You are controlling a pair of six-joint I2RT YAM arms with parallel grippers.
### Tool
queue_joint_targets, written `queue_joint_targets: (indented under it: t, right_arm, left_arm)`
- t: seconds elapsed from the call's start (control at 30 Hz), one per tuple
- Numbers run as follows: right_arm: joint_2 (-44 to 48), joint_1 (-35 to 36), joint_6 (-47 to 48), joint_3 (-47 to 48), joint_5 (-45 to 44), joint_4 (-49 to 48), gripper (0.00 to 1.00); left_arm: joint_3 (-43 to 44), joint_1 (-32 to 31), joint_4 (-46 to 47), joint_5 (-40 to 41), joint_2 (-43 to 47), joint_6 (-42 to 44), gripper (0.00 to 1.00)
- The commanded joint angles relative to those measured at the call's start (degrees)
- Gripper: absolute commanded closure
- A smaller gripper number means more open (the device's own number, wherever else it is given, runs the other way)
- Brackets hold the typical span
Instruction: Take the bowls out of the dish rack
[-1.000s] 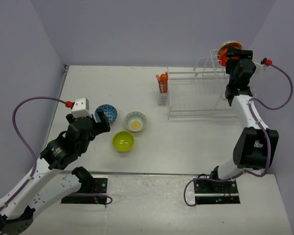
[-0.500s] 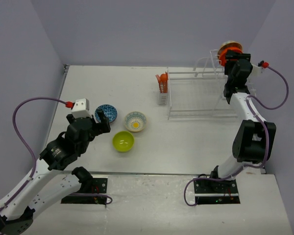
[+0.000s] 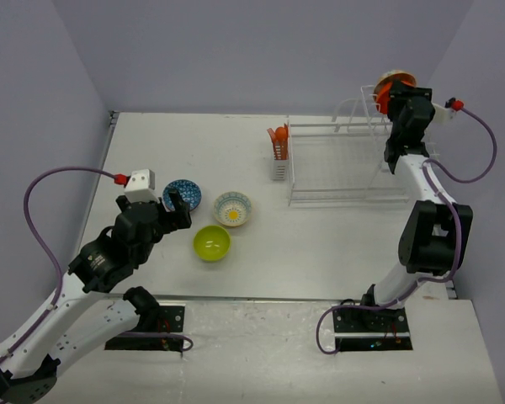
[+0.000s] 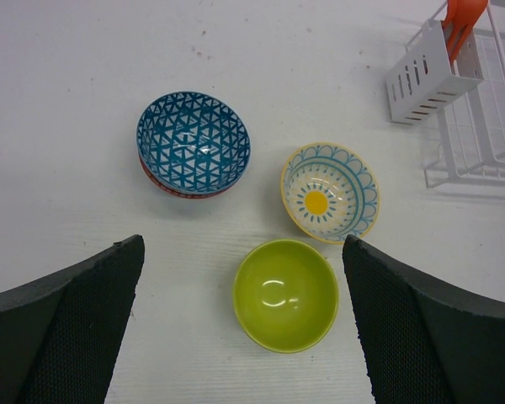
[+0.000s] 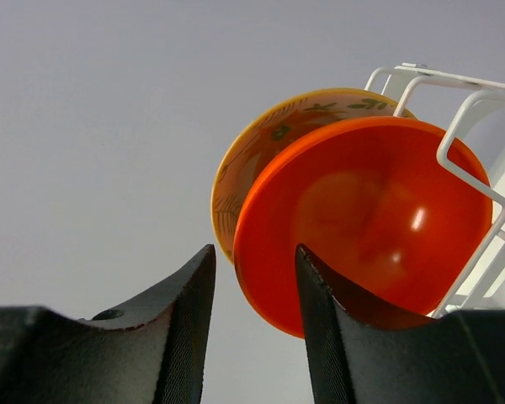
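Note:
My left gripper (image 3: 175, 210) hangs open above the table, and in its wrist view (image 4: 242, 252) its fingers stand either side of a lime-green bowl (image 4: 285, 294). A blue-patterned bowl (image 4: 193, 143) sits on top of a red-rimmed one, beside a cream bowl with a yellow centre (image 4: 330, 190). My right gripper (image 3: 393, 97) is at the raised end of the white dish rack (image 3: 337, 160). Its jaws (image 5: 254, 252) are open and straddle the rim of an orange bowl (image 5: 362, 210) standing on edge. A cream leafy bowl (image 5: 261, 143) stands behind it.
A white utensil caddy (image 3: 278, 160) holding an orange utensil hangs on the rack's left end, and it also shows in the left wrist view (image 4: 425, 71). The four table bowls (image 3: 211, 242) lie left of the rack. Grey walls enclose the table.
My right gripper has moved slightly toward the orange bowl in the rack. The left arm and the table bowls have not moved.

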State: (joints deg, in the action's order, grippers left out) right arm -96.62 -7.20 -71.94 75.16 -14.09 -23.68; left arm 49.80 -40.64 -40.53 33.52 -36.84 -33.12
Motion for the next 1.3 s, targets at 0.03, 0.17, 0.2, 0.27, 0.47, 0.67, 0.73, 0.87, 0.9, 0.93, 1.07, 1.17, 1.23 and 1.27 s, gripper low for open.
queue_joint_targets:
  t: [0.03,0.17,0.2,0.27,0.47,0.67,0.73,0.87,0.9,0.93,1.07,1.17,1.23,1.27]
  right_arm:
    - [-0.9,-0.3,0.8,2.5,-2.7,-3.5,0.57]
    - [-0.9,-0.3,0.8,2.1,-3.1,-4.4,0.70]
    - [-0.9,-0.2,0.6,1.8,-3.1,-5.3,0.74]
    - [-0.9,-0.3,0.6,1.6,-3.1,-5.8,0.81]
    - [-1.0,-0.3,0.3,0.8,-2.9,-7.7,0.87]
    - [-1.4,-0.3,1.1,-0.1,-2.9,-11.4,0.78]
    - [-1.6,-0.3,1.7,-0.4,-3.1,-12.1,0.77]
    - [-2.3,-0.2,1.7,-1.7,-2.4,-16.6,0.75]
    - [-2.6,-0.3,1.7,-2.2,-2.1,-19.2,0.74]
    - [-3.0,-0.3,1.9,-2.3,-2.2,-19.9,0.73]
    - [-3.4,0.0,2.3,-1.6,-3.8,-19.4,0.77]
    - [-3.6,0.3,3.3,0.7,-4.6,-15.0,0.76]
    - [-4.1,0.2,3.4,2.1,-3.7,-13.2,0.76]
    - [-4.5,0.2,3.0,2.7,-3.3,-12.5,0.77]
  left_arm:
    - [-0.3,-0.1,2.6,-0.3,0.4,2.0,0.00]
    - [-0.4,-0.1,2.7,-0.5,0.7,2.1,0.00]
    - [-0.5,-0.1,2.7,-0.6,0.7,2.2,0.00]
    - [-0.5,-0.1,2.8,-0.6,0.9,2.3,0.00]
    - [-0.6,-0.1,2.7,-0.7,1.1,2.3,0.00]
    - [-0.6,-0.1,2.8,-0.7,1.2,2.3,0.00]
    - [-0.6,-0.1,2.8,-0.7,1.1,2.3,0.00]
    - [-0.7,-0.1,2.8,-1.2,1.4,2.3,0.00]
    - [-0.7,-0.1,3.0,-1.3,1.6,2.4,0.00]
    - [-0.8,-0.1,3.3,-1.5,1.7,2.4,0.00]
    - [-0.8,-0.2,3.3,-1.9,1.5,2.6,0.00]
    - [-0.8,-0.2,3.3,-2.1,1.6,2.7,0.00]
    - [-0.8,-0.2,3.3,-2.1,1.9,2.7,0.00]
    - [-0.8,-0.2,3.3,-2.1,1.9,2.7,0.00]
